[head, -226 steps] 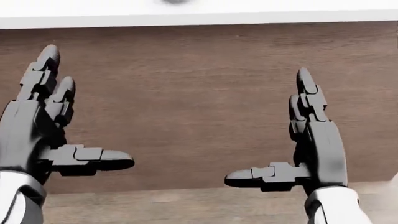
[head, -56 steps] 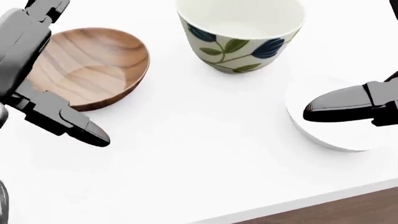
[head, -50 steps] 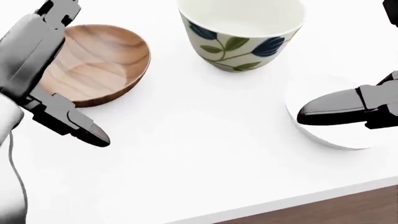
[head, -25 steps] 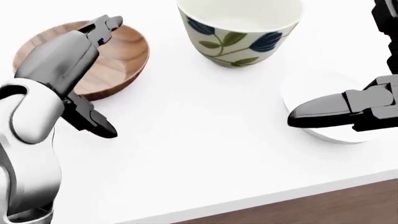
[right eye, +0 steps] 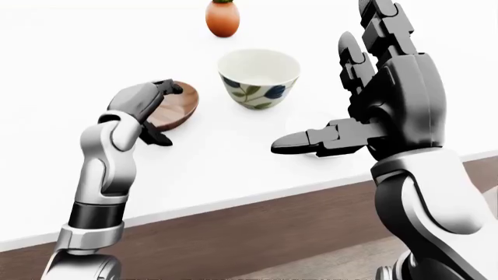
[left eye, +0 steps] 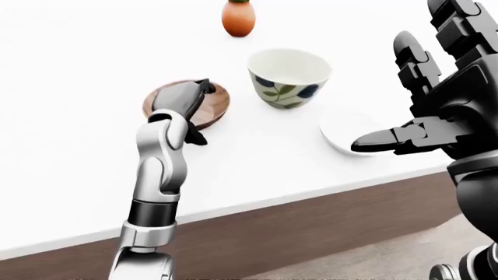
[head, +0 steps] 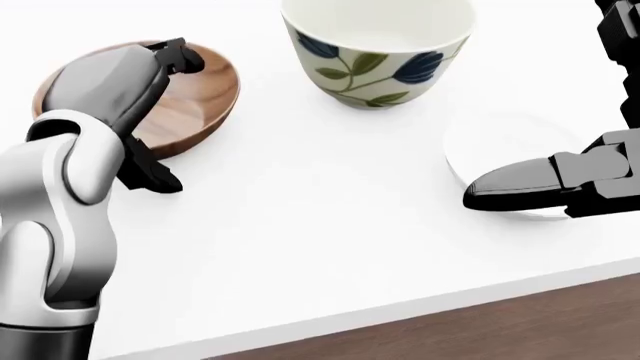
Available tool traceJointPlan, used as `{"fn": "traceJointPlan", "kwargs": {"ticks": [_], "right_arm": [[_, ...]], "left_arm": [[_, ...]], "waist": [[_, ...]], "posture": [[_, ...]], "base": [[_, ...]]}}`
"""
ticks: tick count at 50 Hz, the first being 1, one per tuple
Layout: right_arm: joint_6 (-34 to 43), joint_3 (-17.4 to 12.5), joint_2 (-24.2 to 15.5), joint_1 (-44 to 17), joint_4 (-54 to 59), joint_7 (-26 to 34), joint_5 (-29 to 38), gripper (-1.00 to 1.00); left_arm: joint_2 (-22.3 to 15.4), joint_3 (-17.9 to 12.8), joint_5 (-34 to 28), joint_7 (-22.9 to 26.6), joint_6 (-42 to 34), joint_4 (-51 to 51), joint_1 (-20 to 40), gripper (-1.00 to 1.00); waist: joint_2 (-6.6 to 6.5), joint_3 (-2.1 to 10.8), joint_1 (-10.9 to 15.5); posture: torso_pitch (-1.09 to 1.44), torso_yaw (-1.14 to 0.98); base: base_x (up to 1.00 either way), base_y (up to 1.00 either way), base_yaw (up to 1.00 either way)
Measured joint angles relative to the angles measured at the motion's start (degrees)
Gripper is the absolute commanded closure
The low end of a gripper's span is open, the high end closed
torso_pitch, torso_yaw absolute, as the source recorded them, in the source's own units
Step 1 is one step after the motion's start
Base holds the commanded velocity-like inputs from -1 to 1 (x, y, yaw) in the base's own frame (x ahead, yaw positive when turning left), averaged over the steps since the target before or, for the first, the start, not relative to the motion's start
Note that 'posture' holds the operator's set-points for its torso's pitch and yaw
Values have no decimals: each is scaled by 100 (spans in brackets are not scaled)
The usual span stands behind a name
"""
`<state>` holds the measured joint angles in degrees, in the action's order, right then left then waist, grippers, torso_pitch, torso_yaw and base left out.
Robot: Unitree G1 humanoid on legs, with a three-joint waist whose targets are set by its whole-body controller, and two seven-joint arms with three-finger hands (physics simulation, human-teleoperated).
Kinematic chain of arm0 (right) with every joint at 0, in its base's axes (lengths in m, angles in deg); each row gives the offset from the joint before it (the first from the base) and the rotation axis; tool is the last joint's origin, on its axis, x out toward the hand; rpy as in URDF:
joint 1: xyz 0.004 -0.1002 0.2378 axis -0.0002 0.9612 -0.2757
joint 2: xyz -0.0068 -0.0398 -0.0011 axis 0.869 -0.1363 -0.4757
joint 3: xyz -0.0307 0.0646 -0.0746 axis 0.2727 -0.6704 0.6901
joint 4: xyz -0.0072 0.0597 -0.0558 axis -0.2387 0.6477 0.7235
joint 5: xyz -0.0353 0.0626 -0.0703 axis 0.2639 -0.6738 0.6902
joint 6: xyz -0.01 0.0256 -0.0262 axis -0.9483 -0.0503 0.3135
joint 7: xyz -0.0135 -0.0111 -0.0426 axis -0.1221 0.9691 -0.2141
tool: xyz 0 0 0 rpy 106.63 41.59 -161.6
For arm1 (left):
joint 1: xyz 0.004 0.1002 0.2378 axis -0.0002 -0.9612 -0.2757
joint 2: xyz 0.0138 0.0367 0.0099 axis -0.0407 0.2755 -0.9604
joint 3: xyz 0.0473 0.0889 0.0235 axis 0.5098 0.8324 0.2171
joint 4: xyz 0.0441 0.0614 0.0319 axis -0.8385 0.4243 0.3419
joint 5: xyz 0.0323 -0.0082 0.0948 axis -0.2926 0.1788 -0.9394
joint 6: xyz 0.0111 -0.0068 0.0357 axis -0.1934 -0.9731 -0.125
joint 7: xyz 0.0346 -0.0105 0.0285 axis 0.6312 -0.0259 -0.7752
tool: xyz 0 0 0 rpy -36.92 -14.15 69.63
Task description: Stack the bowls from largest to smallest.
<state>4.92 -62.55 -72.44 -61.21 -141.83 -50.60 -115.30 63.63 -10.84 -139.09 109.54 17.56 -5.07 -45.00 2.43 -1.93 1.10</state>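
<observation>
Upper left of the head view, the left hand (head: 120, 90) curls over the wooden bowl (head: 200, 94), grip unclear; the right hand (right eye: 389, 87) hangs spread open above the white bowl (head: 500, 142).

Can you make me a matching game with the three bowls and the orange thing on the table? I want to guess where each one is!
Places are as seen in the left-eye view.

Things:
1. wooden bowl
2. flowered bowl
3. white bowl
4. orange thing

Places:
A. at the top, farthest up the table
B. in the middle, between the other two bowls
C. on the left, under the left hand
D. on the right, by the right hand's thumb

Pairs: 1-C, 2-B, 3-D, 4-A
</observation>
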Motion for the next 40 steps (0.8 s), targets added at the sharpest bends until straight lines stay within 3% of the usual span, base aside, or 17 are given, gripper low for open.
{"fn": "traceJointPlan", "kwargs": {"ticks": [13,17,27,30,33,40], "right_arm": [[24,-55,-13,-81,43,19,-10,-100],[14,-66,-48,-77,47,-13,-66,-100],[-40,68,53,26,-3,44,40,-100],[-38,39,85,59,-47,83,85,-100],[-27,-20,81,70,-48,122,100,-100],[19,-367,-139,75,-44,77,-164,-100]], "left_arm": [[-75,-9,33,-58,75,580,261,0],[-113,4,60,-199,120,908,407,18],[-285,-6,135,-545,205,1867,960,29],[-295,19,115,-737,286,2012,1001,44],[-304,22,53,-853,313,1948,984,100],[-327,-61,109,-443,269,1401,1052,100]], "waist": [[-21,-46,-63],[-9,-63,-79],[44,-79,-45],[54,-66,-43],[53,-62,-38],[65,-97,-18]], "posture": [[0,0],[0,0],[0,0],[0,0],[0,0],[0,0]], "base": [[0,0,0],[0,0,0],[0,0,0],[0,0,0],[0,0,0],[0,0,0]]}}
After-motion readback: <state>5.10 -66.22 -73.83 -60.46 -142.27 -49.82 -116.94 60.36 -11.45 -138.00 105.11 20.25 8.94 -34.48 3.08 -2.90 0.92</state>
